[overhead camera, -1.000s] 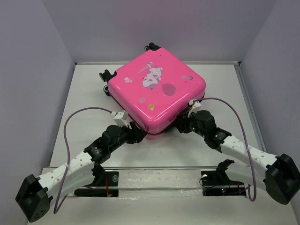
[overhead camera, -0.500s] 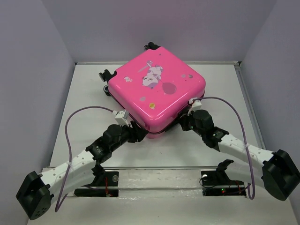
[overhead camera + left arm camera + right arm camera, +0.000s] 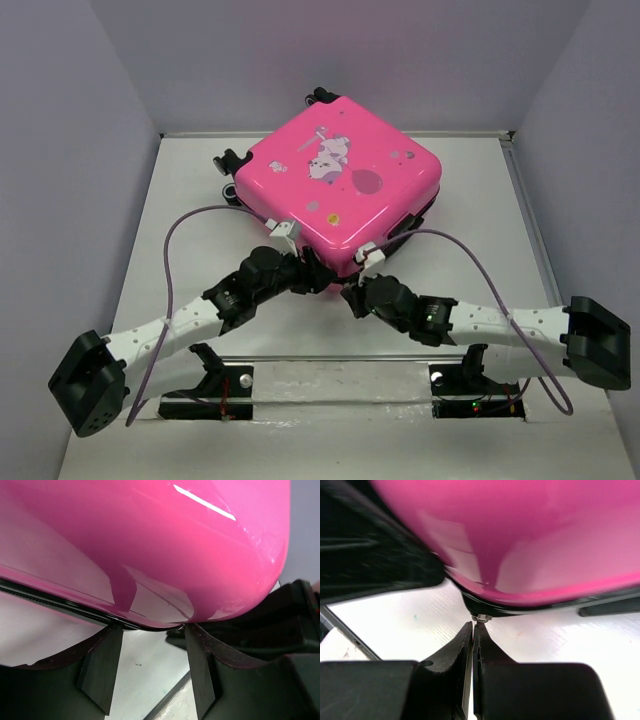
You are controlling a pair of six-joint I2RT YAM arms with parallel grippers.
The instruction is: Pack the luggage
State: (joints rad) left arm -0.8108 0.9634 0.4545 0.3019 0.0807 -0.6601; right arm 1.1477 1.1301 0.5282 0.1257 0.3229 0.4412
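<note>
The luggage (image 3: 340,185) lies closed toward the far side of the table (image 3: 190,200) as we brace its near corner with our left gripper (image 3: 152,632), jaws apart and empty, while our right gripper (image 3: 474,627) pinches shut on the zipper pull (image 3: 481,617), seemingly to zip it.

One pink suitcase (image 3: 340,185), two pincers (image 3: 151,628) (image 3: 474,627), one table (image 3: 200,190).

Overhead view looks down; wrist views, very close, share the luggage (image 3: 340,180).

White table (image 3: 190,190) carries the pink luggage (image 3: 340,180), seemingly shut.
</note>
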